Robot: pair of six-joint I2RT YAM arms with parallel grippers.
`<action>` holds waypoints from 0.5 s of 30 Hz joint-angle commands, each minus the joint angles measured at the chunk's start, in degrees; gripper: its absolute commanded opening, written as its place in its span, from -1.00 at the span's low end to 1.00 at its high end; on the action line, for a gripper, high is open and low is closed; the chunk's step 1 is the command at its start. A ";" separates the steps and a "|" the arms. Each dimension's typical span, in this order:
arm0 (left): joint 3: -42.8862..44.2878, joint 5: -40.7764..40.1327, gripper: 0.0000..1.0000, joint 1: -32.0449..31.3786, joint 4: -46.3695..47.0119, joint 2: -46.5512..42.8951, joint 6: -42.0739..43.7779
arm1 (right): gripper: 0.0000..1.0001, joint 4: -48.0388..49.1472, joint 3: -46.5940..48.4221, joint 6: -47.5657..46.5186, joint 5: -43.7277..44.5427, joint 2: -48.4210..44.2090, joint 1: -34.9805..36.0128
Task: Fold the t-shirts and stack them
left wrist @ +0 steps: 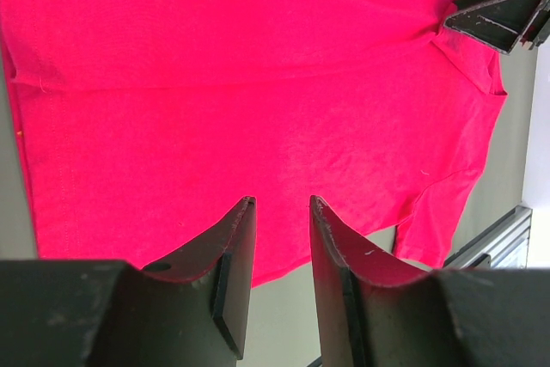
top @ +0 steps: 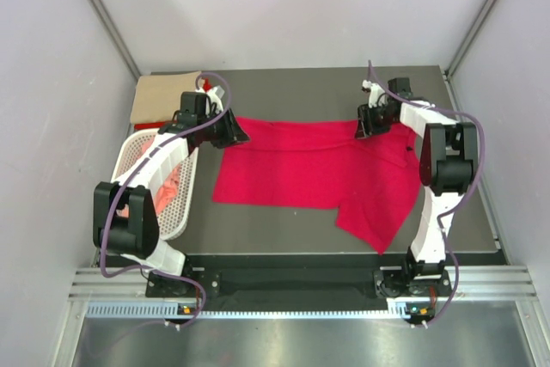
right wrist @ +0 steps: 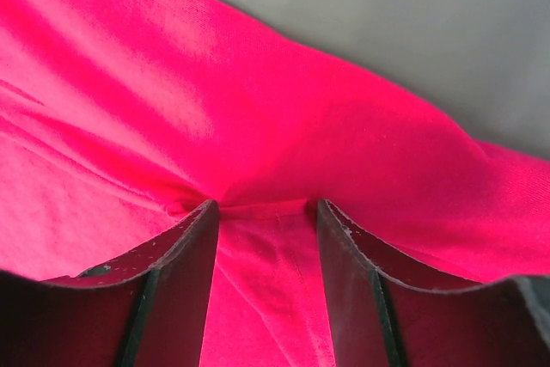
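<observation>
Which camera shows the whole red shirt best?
The top external view: there the red shirt shows whole, spread out. The left wrist view shows most of it, cut off at the top; the right wrist view shows only close-up folds.

The left arm (top: 160, 161) and right arm (top: 427, 228) have white shells, black joints and purple cables (top: 104, 251); claw fingers (left wrist: 234, 264) are black, scuffed.

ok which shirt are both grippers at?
The crimson t-shirt spread mid-table; the tan one sits far left, the pink one in the white mesh basket.
</observation>
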 commanded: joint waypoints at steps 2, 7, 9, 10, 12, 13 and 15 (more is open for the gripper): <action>0.25 1.71 -0.28 -0.15 3.07 -1.28 -0.15 | -0.03 1.27 2.16 -1.03 -2.04 1.13 -0.11; -0.02 1.71 -0.28 -0.24 3.16 -1.89 -0.24 | -0.34 0.92 1.54 1.52 -0.64 -1.34 -0.02; -0.28 1.62 -0.28 -0.33 3.42 -1.98 -0.24 | -0.42 1.53 0.58 3.62 0.59 -3.61 0.59; -0.28 1.62 -0.28 -0.33 3.51 -1.90 -0.50 | -0.46 2.15 -1.34 4.42 2.25 -5.71 1.03; 0.16 2.06 -0.28 -0.33 3.51 -1.63 -0.59 | -0.64 3.12 -3.28 5.82 4.71 -7.65 2.26; 0.25 2.32 -0.28 -0.33 3.42 -1.54 -0.86 | -0.71 3.03 -4.68 6.09 5.51 -8.36 2.78; 0.42 2.68 -0.28 -0.33 3.42 -1.72 -1.12 | -0.88 2.94 -6.36 7.05 8.66 -10.30 4.28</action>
